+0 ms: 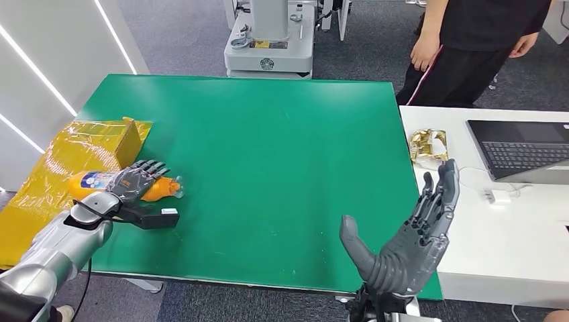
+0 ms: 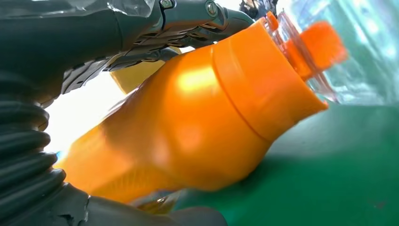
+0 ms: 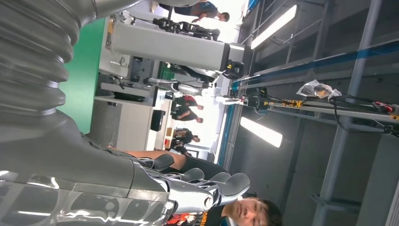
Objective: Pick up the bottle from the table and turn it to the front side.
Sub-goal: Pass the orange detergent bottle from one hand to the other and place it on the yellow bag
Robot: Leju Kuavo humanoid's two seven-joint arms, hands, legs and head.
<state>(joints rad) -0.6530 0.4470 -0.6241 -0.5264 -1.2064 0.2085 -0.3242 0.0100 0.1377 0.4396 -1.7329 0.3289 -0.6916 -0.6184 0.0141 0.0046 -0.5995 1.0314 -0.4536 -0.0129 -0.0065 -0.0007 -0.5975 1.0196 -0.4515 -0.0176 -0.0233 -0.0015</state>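
Observation:
An orange bottle (image 1: 163, 188) with a blue and white label lies on its side at the left of the green table (image 1: 282, 154), cap end toward the table's middle. My left hand (image 1: 136, 182) lies over its middle, fingers stretched across the top. The thumb (image 1: 153, 219) lies on the table on the near side, a little apart from the bottle. In the left wrist view the bottle (image 2: 197, 122) sits between the fingers (image 2: 188, 23) and the thumb, its underside on the green surface. My right hand (image 1: 410, 235) is raised near the table's front right corner, fingers apart, holding nothing.
A yellow wrapped box (image 1: 100, 144) on yellow foil stands just behind the bottle at the table's left edge. A white desk (image 1: 510, 241) to the right carries a laptop (image 1: 527, 149) and a gold wrapper (image 1: 428, 145). A person (image 1: 470, 47) stands beyond the far right corner.

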